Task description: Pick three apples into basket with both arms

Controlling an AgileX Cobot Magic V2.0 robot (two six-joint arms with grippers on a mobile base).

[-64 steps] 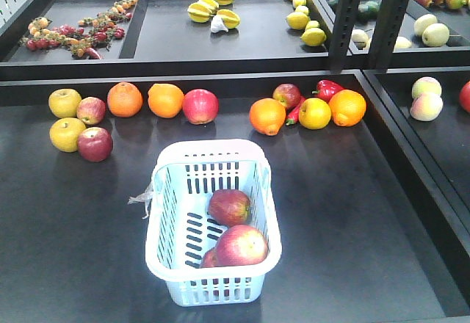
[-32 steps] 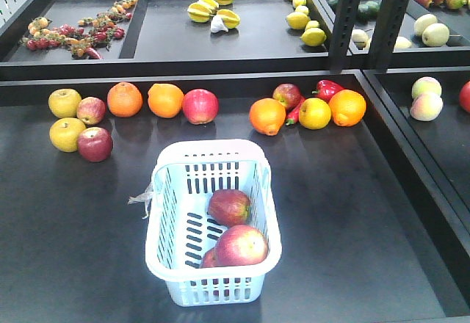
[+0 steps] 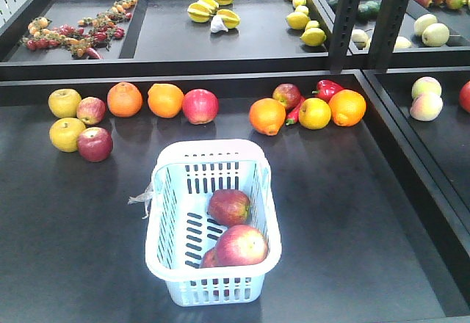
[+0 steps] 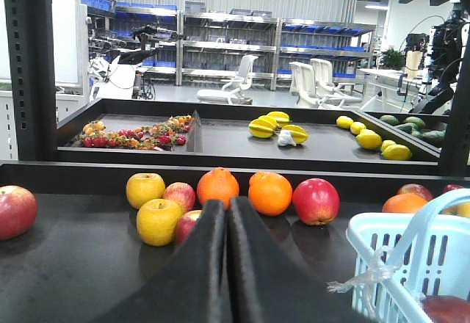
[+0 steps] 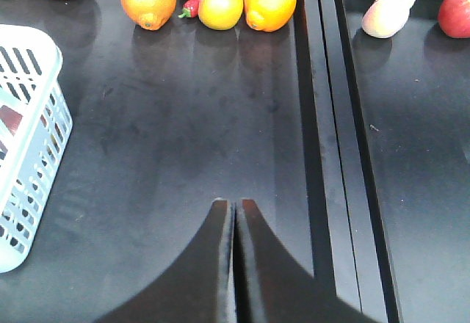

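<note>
Since three apples (image 3: 236, 229) sit in the basket (image 3: 213, 154), you see both claws clenched, empty, flanking it.

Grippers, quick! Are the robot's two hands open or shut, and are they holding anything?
Left gripper: shut, fingers pressed together, holding nothing.
Right gripper: shut, holding nothing, over bare tabletop.

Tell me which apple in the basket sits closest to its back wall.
The darker red apple in the middle of the basket; the larger streaked apple and the half-hidden one lie toward the front.
</note>
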